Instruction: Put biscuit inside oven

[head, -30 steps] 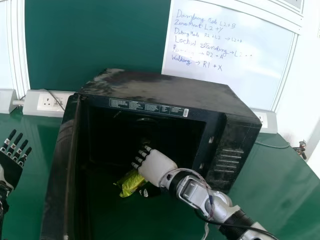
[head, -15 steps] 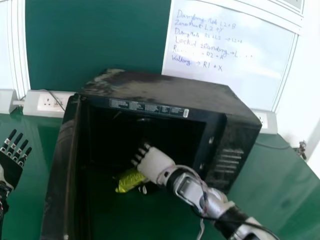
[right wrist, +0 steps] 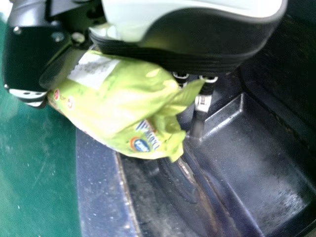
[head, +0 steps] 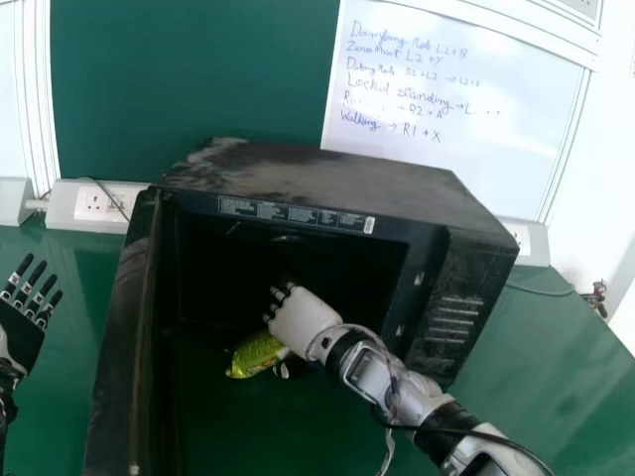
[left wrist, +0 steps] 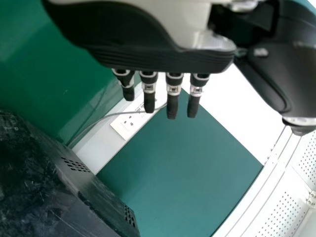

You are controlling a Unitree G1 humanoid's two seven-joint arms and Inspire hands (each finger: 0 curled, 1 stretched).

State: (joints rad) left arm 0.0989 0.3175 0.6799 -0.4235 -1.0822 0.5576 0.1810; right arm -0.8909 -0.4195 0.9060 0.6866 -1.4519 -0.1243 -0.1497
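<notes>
Probably the biscuit (right wrist: 123,108) is light, its wrapper slippery and soft, its contents brittle. The right robot hand (head: 303,322) has it clamped between thumb and fingers at the mouth of the oven (head: 327,183); a gentle grip round its middle should suit. The left robot hand (head: 20,332) has fingers apart.

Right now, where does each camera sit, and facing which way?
Head: on the head, facing forward and down at the oven; left hand and right hand show.
Left wrist: at that wrist, past its hand toward the oven's outside.
Right wrist: at that wrist, past its hand into the oven.
Head and right wrist share the packet.
</notes>
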